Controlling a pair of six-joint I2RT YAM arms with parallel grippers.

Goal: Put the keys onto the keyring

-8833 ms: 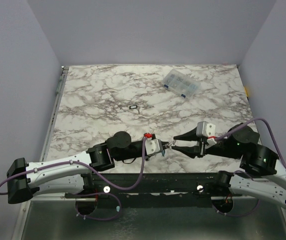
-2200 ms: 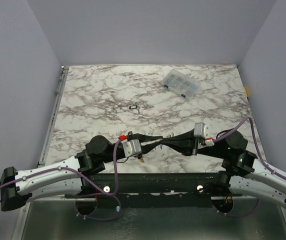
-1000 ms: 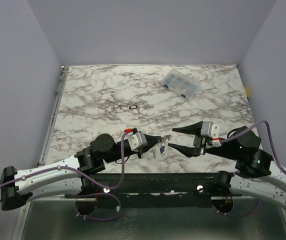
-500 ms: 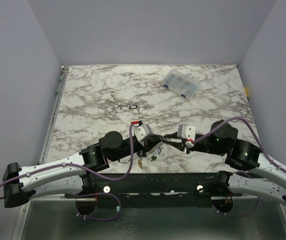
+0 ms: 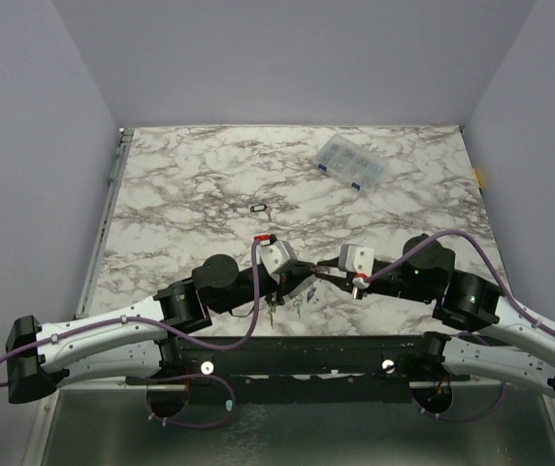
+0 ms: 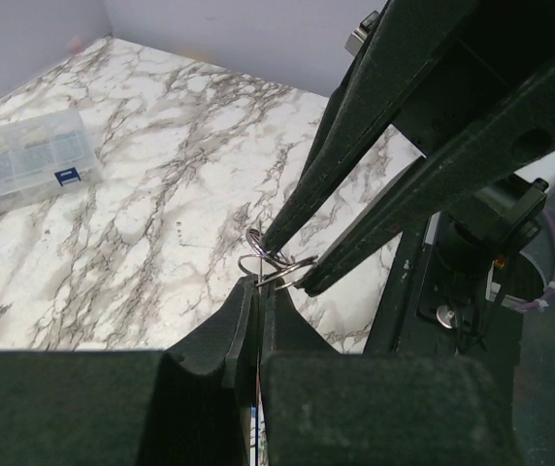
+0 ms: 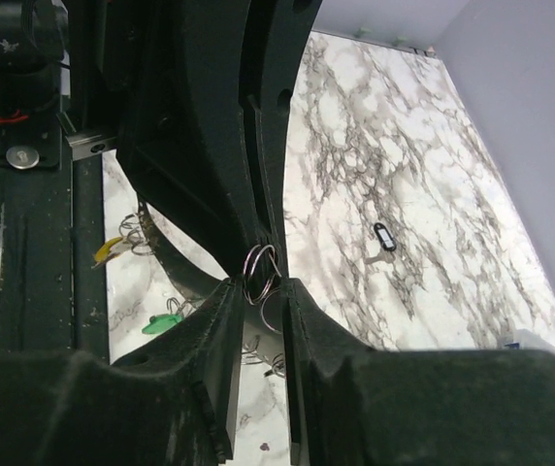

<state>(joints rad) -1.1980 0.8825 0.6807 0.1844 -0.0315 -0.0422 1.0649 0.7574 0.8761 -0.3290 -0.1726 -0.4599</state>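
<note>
Far beyond left tool [image 6: 258, 295], on the desk [image 5: 190, 184]: black-rimmed oval tag [image 5: 258, 208], alone, not yet picked up. Under left tool: keys [image 7: 166, 321] w/ green and yellow heads, dangling on small wire loops; can't tell if threaded onto the big ring. Left tool itself: fingers together, clamped on the keyring [image 6: 279, 264] wire, ring poking out just past the tips. Right tool [image 7: 260, 288], tip-to-tip w/ left: narrow gap, ring between the fingertips, pads at or on the wire; can't tell if actually gripping. Prob. a re-grip or coil-spreading step. To do it well: use left as a fixed vise, no wrist motion; close right slowly on one coil only, approx. square to the wire; pull w/o twisting, to avoid popping the ring out; keep tips clear of the dangling keys. Beyond right tool, far back: clear box [image 5: 352, 162] w/ blue latches. No brand, label or writing legible anywhere.
</note>
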